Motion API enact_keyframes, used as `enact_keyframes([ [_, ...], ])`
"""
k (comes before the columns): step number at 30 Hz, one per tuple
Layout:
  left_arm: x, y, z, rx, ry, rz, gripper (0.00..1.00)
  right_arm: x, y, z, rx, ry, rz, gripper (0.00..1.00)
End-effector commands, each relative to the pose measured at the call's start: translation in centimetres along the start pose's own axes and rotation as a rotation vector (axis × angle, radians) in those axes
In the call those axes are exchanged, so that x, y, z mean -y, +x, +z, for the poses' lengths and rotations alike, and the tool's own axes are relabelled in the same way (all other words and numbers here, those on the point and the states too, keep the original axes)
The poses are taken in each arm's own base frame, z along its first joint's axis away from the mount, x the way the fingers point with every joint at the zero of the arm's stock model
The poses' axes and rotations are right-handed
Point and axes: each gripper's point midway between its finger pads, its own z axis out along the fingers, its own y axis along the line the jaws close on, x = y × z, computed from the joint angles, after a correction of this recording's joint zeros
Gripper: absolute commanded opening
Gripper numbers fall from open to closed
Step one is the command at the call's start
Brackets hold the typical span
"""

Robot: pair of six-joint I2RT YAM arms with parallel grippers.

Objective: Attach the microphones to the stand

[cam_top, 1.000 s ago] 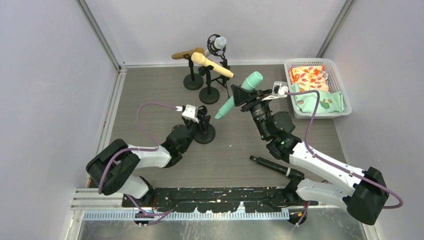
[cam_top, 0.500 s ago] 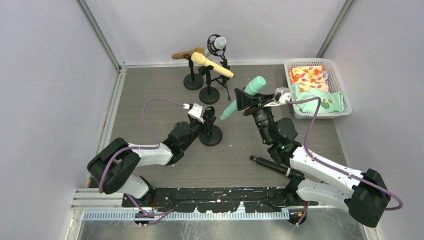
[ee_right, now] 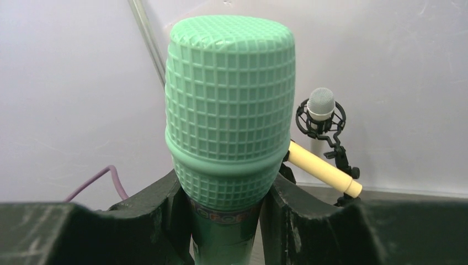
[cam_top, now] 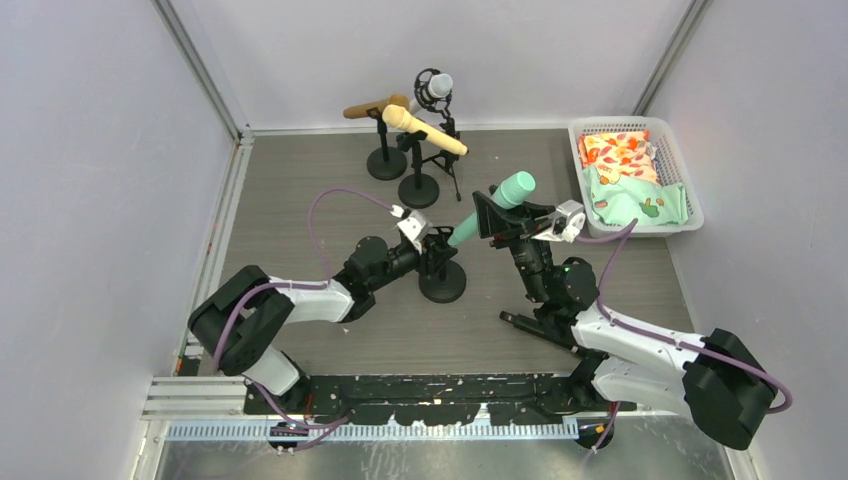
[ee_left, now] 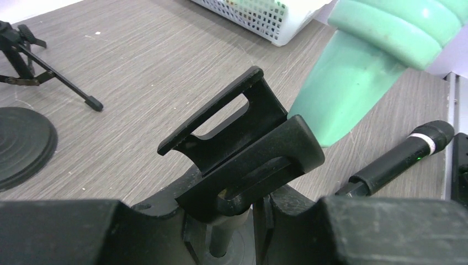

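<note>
Tail of teal microphone (ee_left: pixel 353 94) just beside stand clip (ee_left: pixel 243 149); black microphone (ee_left: pixel 403 157) on table (ee_left: pixel 138 72)

Behind the centre stand (cam_top: pixel 442 282) stood three other stands (cam_top: pixel 418 186); the basket (cam_top: pixel 640 229) sat far to its right. The raised microphone (cam_top: pixel 515 187) hung close behind-right of it; the other microphone (cam_top: pixel 540 331) lay on the table (cam_top: pixel 300 180) front-right.

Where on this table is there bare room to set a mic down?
Free: the back-left table between the wall rail and the three loaded stands; also the back strip between those stands and the basket. Crowded: the centre, around the held stand and teal mic, and beside the black mic.
</note>
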Motion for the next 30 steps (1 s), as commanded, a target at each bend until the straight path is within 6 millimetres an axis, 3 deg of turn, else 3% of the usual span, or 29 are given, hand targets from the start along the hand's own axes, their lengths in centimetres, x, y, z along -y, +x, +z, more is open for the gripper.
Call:
enact_keyframes([
  [1, 2.4, -2.8, 0.8, 0.099, 0.114, -0.072, 0.00, -1.1, -2.5, 0.0, 0.124, -0.068, -0.008, 0.01],
  [9, 3.0, -2.6, 0.6, 0.116, 0.145, -0.130, 0.00, -1.5, -1.4, 0.2, 0.108, -0.098, -0.022, 0.01],
  [18, 2.7, -1.8, 0.7, 0.098, 0.128, -0.141, 0.00, -2.8, -2.4, 0.4, 0.111, -0.152, 0.005, 0.01],
  [30, 2.8, -1.6, 0.9, 0.092, 0.134, -0.150, 0.00, -2.7, -2.1, 0.0, 0.089, -0.154, -0.022, 0.01],
])
